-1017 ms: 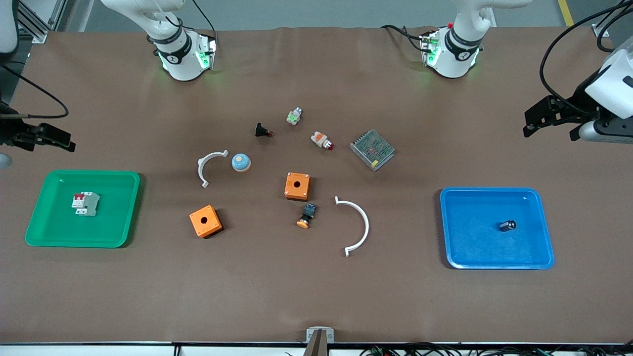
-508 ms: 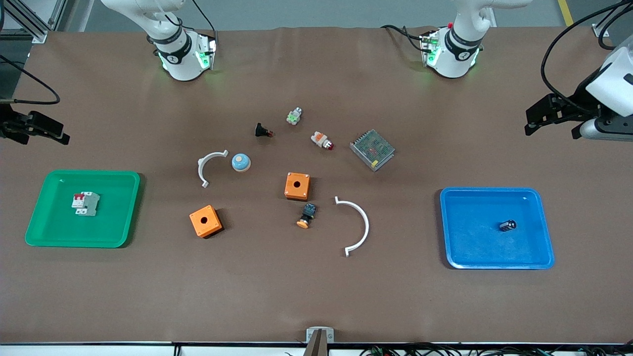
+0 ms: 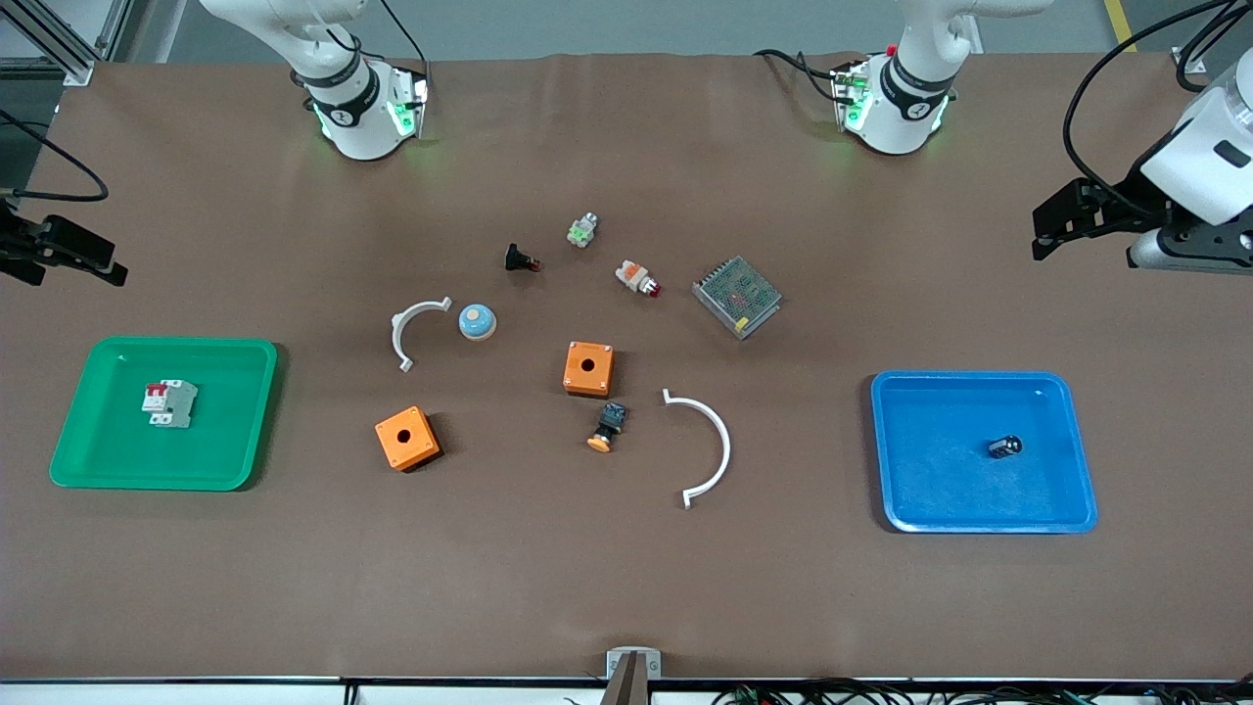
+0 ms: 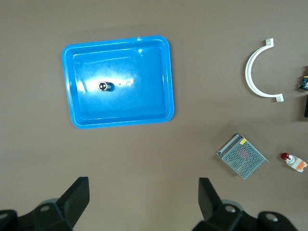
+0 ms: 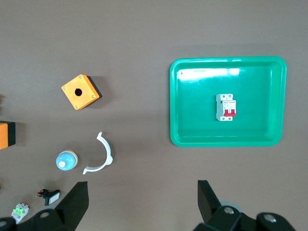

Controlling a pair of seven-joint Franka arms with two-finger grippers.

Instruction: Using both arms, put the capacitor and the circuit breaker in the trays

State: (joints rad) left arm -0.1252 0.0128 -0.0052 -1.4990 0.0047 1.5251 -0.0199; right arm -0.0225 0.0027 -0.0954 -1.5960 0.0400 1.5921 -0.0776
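Both arms are drawn back and raised, each pincer open and empty: the left pincer [image 3: 1087, 223] hangs over bare worktop [image 3: 626, 587] at the left arm's end, above the blue tray [image 3: 979, 519], and the right pincer [image 3: 64, 257] over bare worktop at the right arm's end, above the green tray [image 3: 147, 478]. The capacitor [image 3: 1004, 446] lies on its side in the blue tray, its long axis running along the worktop's length. The circuit breaker [image 3: 169, 402] lies flat in the green tray, red levers up and toward the arms' bases.
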